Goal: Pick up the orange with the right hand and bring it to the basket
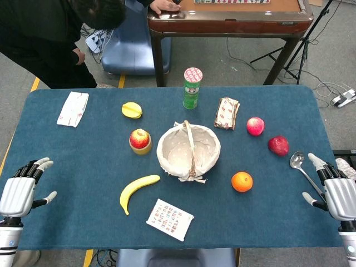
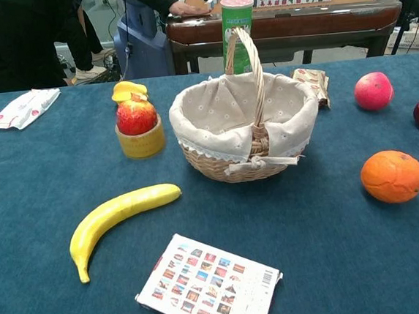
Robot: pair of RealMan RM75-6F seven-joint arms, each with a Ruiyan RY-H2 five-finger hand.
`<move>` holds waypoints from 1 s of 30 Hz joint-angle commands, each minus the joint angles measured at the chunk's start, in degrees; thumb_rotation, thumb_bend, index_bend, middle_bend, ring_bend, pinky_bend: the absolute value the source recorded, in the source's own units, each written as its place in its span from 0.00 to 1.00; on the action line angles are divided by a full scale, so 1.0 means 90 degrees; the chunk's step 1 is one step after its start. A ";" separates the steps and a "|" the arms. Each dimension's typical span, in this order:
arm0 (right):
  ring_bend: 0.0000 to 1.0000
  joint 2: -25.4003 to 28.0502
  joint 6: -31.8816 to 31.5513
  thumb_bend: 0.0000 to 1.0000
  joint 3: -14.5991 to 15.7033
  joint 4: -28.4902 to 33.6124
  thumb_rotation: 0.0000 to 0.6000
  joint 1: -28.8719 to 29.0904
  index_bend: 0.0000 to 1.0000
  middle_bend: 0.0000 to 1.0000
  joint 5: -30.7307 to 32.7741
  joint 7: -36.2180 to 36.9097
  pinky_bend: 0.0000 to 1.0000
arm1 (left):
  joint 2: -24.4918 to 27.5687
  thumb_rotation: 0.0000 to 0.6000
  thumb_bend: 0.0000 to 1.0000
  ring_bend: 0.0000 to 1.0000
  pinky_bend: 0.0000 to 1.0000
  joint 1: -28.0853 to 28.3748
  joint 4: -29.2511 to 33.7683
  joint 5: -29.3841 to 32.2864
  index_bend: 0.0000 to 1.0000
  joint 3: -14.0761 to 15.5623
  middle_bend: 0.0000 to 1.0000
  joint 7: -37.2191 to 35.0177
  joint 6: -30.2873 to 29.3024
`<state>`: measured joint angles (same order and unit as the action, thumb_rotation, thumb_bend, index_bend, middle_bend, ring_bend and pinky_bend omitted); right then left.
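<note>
printed card [image 2: 209, 283], no legible writing; orange [image 2: 392, 176], basket [image 2: 245, 133] apart

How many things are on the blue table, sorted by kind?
Fruit: 6 – orange, banana, yellow fruit, pink apple, dark red apple, apple on a yellow cup
Packets and cards: 3 – white packet, brown packet, picture card
Containers: 3 – basket, green can, yellow cup
Cutlery: 1 – spoon
Total: 13
</note>
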<state>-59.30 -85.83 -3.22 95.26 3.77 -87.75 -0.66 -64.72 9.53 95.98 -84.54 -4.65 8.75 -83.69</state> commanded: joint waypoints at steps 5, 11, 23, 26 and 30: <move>0.19 -0.0062 -0.0146 0.12 -0.0019 -0.0091 1.00 -0.0006 0.08 0.18 -0.0143 0.0073 0.37 | -0.0002 1.00 0.17 0.17 0.23 0.0007 -0.0006 0.0002 0.27 0.0007 0.19 0.0000 0.0015; 0.19 -0.0060 0.0030 0.12 0.0011 -0.0003 1.00 0.0094 0.06 0.15 -0.0194 -0.0017 0.37 | -0.0002 1.00 0.17 0.17 0.23 0.0010 -0.0007 0.0007 0.27 0.0006 0.19 -0.0007 0.0016; 0.13 -0.0013 0.1670 0.09 0.0102 0.0509 1.00 0.0963 0.00 0.08 -0.0062 -0.0566 0.35 | 0.0028 1.00 0.17 0.17 0.23 -0.0050 0.0018 -0.0001 0.27 0.0028 0.19 -0.0024 -0.0069; 0.12 -0.0065 0.2157 0.08 0.0113 0.0560 1.00 0.1225 0.00 0.08 0.0058 -0.0671 0.35 | 0.0043 1.00 0.17 0.17 0.23 -0.0073 0.0028 -0.0009 0.27 0.0033 0.19 -0.0030 -0.0103; 0.11 -0.0243 0.2621 0.08 0.0085 0.0484 1.00 0.1525 0.00 0.08 0.0210 -0.0810 0.34 | 0.0053 1.00 0.17 0.17 0.23 -0.0094 0.0029 0.0006 0.27 0.0036 0.19 -0.0032 -0.0121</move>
<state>-60.52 -64.03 -2.37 99.82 15.97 -86.84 -7.00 -64.24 8.68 96.24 -84.50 -4.33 8.46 -84.79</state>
